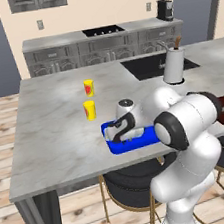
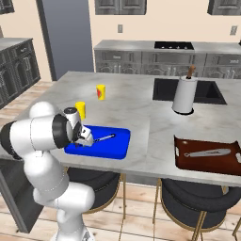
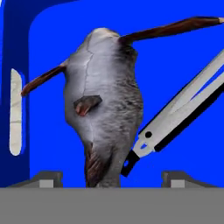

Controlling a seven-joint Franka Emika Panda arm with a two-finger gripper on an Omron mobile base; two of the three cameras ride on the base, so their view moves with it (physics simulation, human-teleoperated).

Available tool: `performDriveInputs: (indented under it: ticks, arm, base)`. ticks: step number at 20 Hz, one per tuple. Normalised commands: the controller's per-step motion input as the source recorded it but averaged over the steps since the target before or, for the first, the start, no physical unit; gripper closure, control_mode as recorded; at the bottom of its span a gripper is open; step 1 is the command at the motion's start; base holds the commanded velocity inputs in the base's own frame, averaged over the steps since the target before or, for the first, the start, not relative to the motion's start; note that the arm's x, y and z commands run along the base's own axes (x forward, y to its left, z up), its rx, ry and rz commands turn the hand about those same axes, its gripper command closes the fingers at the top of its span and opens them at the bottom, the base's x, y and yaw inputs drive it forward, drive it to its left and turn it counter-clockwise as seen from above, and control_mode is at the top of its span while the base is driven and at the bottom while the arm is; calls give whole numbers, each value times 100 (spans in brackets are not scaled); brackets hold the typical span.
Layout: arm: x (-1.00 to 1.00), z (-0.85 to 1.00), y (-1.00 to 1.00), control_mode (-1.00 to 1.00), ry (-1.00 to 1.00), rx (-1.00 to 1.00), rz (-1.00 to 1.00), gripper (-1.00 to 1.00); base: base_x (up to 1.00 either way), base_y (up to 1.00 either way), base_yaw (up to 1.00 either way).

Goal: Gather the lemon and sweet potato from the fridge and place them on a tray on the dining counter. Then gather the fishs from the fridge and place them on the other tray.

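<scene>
A grey fish (image 3: 105, 105) with dark fins lies on the bright blue tray (image 3: 52, 35), which sits at the near edge of the dining counter (image 1: 55, 127). My gripper (image 3: 111, 181) hangs low over that blue tray (image 2: 115, 146) and is open. Its two fingertips stand wide apart on either side of the fish's tail, clear of it. In the left base view the gripper (image 1: 123, 132) is over the tray (image 1: 139, 144), as is the gripper (image 2: 87, 140) in the right base view. The lemon, sweet potato and fridge are out of view.
A silver utensil (image 3: 183, 109) lies on the blue tray beside the fish. Two yellow cups (image 1: 89, 88) (image 1: 89, 110) stand behind the tray. A paper towel holder (image 2: 184, 95) stands by the dark sink (image 2: 188, 89). A reddish-brown tray (image 2: 207, 162) holds a long grey object (image 2: 204, 153). Stools stand below the counter edge.
</scene>
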Motion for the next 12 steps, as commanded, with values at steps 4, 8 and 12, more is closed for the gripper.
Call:
performDriveInputs:
  ticks: [4,8,12]
  arm:
    - [-37,61,0,-100,0,0,-2,-100]
    - [-36,84,-5,-100,0,0,0,-100]
    - [-43,81,-22,-100,2,0,0,-100]
  base:
    - [0,0,0]
    - [0,0,0]
    - [0,0,0]
